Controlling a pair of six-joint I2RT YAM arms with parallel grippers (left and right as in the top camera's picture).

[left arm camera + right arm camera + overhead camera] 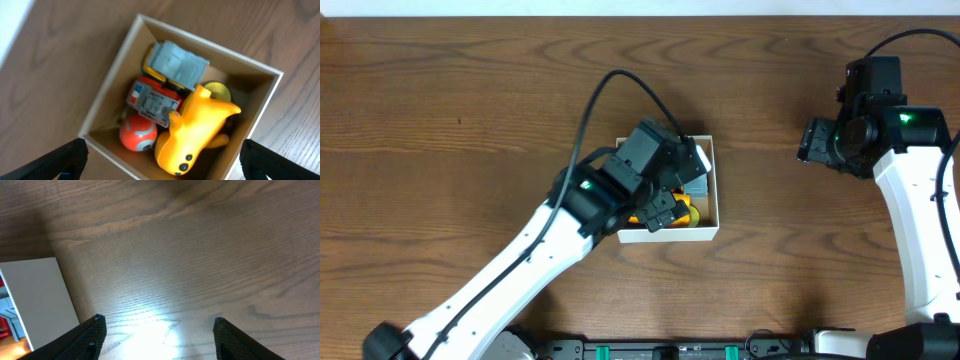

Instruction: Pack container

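Left pincer (162,152) wide open, empty, over the white-walled square cardboard box (107,95).
Colourful plastic toys (155,102) fill it mid-frame; packing looks nearly finished, so next I should lift clear.

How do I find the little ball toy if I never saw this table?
On the brown wooden table sits a small square box, white outside, tan cardboard inside. In its corner, next to the yellow plastic animal toy, lies the orange-and-white ball. Unlike the boxy red toy truck beside it, it is smooth and round.

Matt cardboard container (107,95), wood-grain table (440,120)
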